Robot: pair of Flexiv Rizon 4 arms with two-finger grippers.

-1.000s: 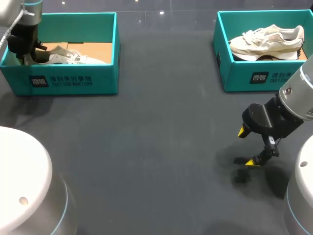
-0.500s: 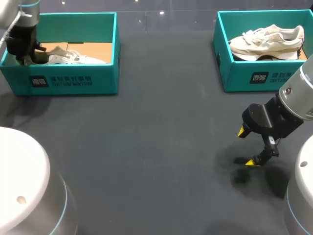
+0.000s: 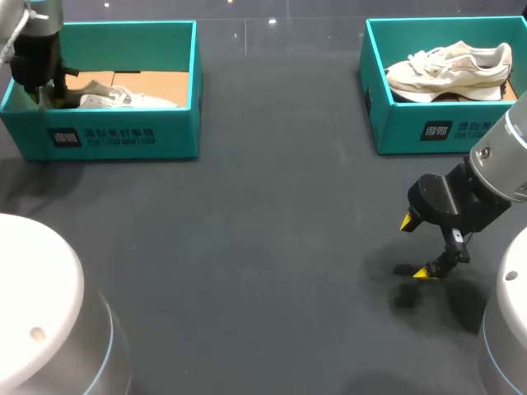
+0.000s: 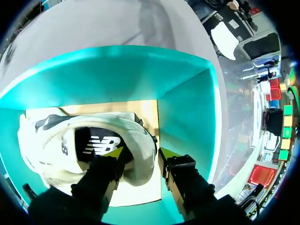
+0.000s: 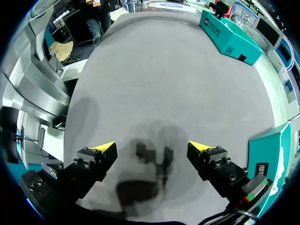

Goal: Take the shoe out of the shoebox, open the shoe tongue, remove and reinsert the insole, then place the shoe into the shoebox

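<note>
A white sneaker (image 3: 123, 98) lies upright in the teal shoebox (image 3: 123, 136) at the far left. My left gripper (image 3: 51, 95) is down in that box at the shoe's heel. In the left wrist view the left gripper (image 4: 140, 153) straddles the heel collar of the sneaker (image 4: 126, 124). One finger sits inside the shoe's mouth, over the dark insole (image 4: 101, 143). The other stands just outside the heel, apart from it, so the jaws are open. My right gripper (image 3: 414, 247) hangs open and empty over the bare table at the right (image 5: 152, 146).
A second teal shoebox (image 3: 428, 127) at the far right holds a beige sneaker (image 3: 449, 70). Dark tabletop (image 3: 272, 247) stretches between the two boxes. White robot bases stand at the near left (image 3: 37, 304) and near right (image 3: 506, 329) corners.
My left gripper's fingers have spread apart from the shoe's heel, and the arm has shifted slightly back. The sneaker has settled a little lower in the box. The right arm has not moved.
</note>
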